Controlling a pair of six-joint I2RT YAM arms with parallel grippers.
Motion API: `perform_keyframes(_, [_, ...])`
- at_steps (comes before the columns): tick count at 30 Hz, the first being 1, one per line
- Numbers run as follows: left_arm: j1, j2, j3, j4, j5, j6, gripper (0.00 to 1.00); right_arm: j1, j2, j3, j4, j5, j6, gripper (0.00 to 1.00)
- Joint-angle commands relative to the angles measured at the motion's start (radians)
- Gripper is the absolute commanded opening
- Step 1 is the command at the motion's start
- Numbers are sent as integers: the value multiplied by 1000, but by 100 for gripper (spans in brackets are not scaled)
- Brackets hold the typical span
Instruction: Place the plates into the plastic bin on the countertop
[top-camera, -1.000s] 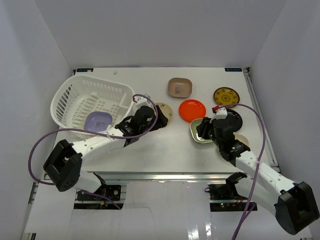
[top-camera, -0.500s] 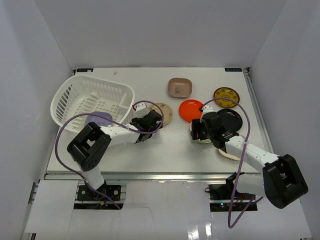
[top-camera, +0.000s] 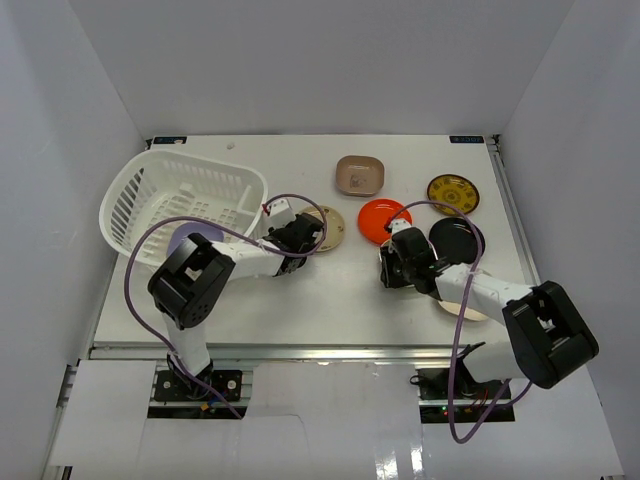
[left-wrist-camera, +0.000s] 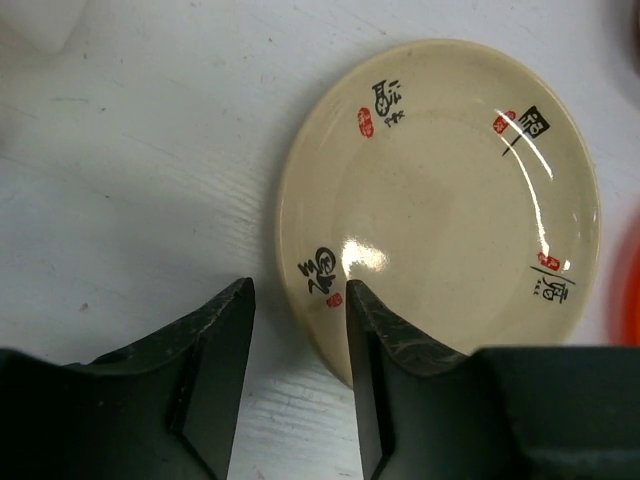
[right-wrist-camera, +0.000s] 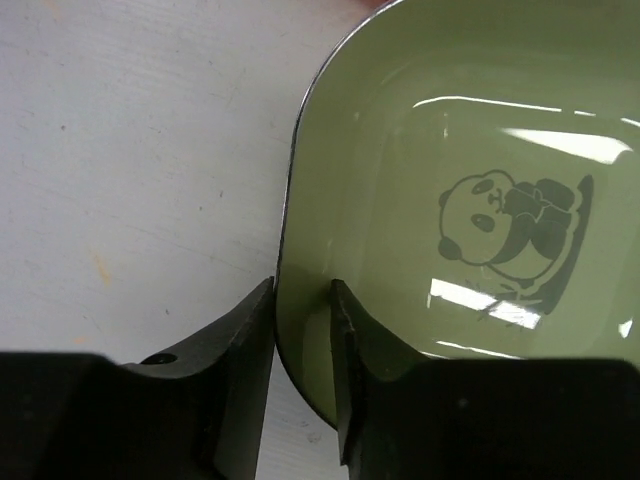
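The white plastic bin (top-camera: 150, 195) stands at the left of the countertop (top-camera: 330, 300), with a lavender plate (top-camera: 188, 240) inside. My left gripper (top-camera: 300, 238) is open, its jaws (left-wrist-camera: 300, 330) astride the near rim of the cream plate (left-wrist-camera: 440, 200), one finger on the table and one over the plate. My right gripper (top-camera: 395, 265) is closing (right-wrist-camera: 303, 330) on the left rim of the green panda plate (right-wrist-camera: 470, 200). In the top view the green plate is mostly hidden under that gripper.
A red plate (top-camera: 383, 218) lies between the grippers. A tan square dish (top-camera: 359, 175), a patterned mustard plate (top-camera: 452, 192) and a black plate (top-camera: 458, 238) lie behind and to the right. Another light plate (top-camera: 465, 310) lies under the right arm.
Both arms have stretched forward and low. The left gripper has come down onto the cream plate's rim. The right gripper has slid to the green plate's left rim and is closing on it.
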Motion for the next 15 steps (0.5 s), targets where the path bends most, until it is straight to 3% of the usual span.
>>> perform_keyframes(1, [6,24,39,14,-24,6,51,18,11,50,37,19,-3,31])
perform_keyframes(2, [6,27,44,14,-29,7,49,33,2,53,37,23,-3,20])
perform_keyframes(6, [6,24,35,14,-50,6,35,85,-57,62,37,33,-1,13])
perform_keyframes(11, [6,-1,16,14,-44,18,0,131,-147,83,22,42,-1,10])
perform_keyframes(15, [-1,-102,6,21,6,50,0,136,-212,103,3,47,-4,8])
